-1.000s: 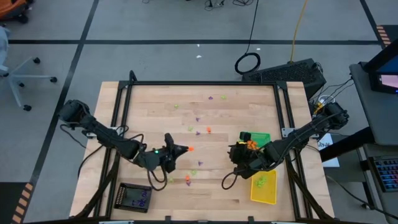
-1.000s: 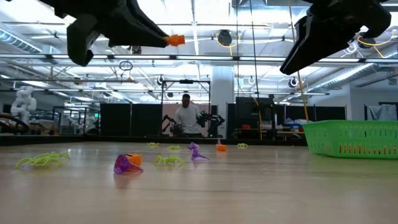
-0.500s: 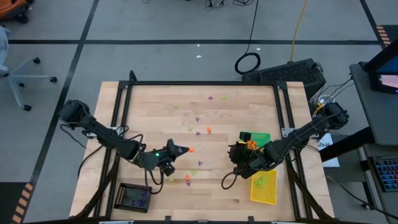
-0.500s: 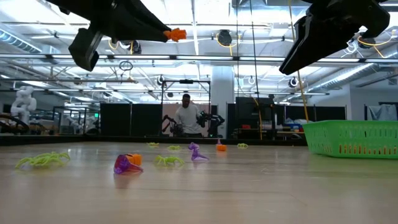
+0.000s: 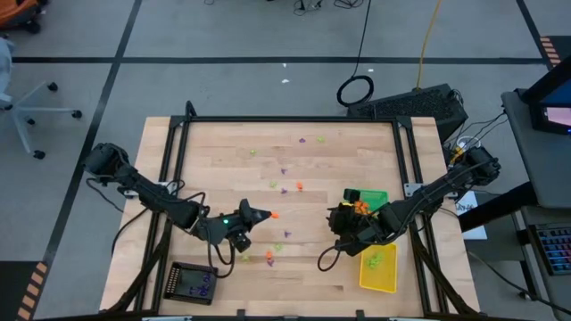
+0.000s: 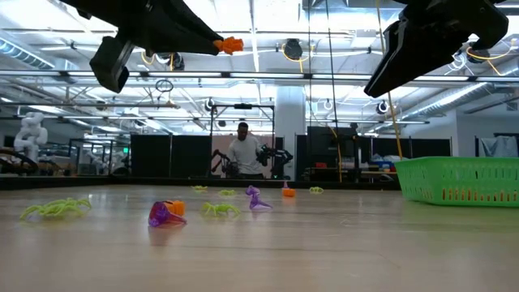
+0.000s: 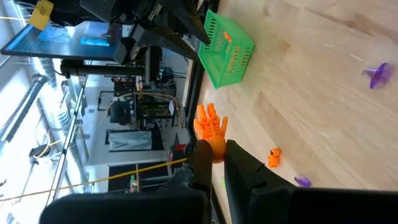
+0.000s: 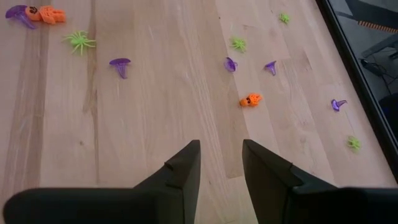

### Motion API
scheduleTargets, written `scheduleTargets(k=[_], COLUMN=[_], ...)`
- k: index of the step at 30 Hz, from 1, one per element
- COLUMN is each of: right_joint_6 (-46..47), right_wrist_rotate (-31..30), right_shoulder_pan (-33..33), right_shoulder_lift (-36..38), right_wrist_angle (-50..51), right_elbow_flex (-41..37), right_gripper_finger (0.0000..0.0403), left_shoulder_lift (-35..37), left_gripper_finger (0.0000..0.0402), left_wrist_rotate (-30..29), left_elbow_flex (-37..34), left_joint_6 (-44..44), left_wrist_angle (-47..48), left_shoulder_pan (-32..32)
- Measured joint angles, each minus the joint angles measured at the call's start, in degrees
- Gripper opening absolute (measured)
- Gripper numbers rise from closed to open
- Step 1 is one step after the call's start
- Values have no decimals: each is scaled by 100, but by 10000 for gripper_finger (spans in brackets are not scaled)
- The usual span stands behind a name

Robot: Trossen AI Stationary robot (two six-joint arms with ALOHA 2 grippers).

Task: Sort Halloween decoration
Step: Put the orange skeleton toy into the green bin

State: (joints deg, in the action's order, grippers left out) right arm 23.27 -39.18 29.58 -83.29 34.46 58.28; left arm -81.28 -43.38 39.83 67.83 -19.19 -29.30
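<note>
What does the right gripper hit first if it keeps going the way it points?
Probably bare table. The right gripper is empty, jaws apart, with clear wood directly ahead. The nearest trinket near that line is the orange pumpkin, slightly off to one side; depth is unclear.

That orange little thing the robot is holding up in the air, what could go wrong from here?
The left hand pinches the orange trinket only by its base, high above the table, so it might slip and bounce away. The green basket sits beside the waiting right hand, so a drop-off there could crowd the two arms.
</note>
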Motion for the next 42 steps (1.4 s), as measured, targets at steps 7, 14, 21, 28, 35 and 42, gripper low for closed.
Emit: scheduleTargets(k=[7, 14, 21, 28, 35, 42], right_joint_6=[0, 0, 0, -465, -1915, -3433], right_wrist_rotate=[0, 0, 0, -4, 11, 17], right_shoulder_pan=[0, 0, 0, -2, 26, 231], right_shoulder_lift=[0, 0, 0, 0, -153, -965], right_wrist_angle=[0, 0, 0, -497, -1781, -3143], right_elbow_flex=[0, 0, 0, 0, 0, -2], right_gripper_finger=[105, 105, 105, 105, 105, 131], left_shoulder_lift=[0, 0, 0, 0, 0, 0], left_gripper_finger=[17, 17, 17, 17, 17, 17], left_wrist_rotate=[2, 4, 251, 1257, 1453, 1493], left_elbow_flex=[-1, -1, 0, -1, -1, -1], left_joint_6=[-735, -1749, -3021, -4412, -6211, -7519], left_wrist_angle=[1, 8, 20, 18, 17, 12], left_shoulder_pan=[2, 2, 2, 2, 2, 2])
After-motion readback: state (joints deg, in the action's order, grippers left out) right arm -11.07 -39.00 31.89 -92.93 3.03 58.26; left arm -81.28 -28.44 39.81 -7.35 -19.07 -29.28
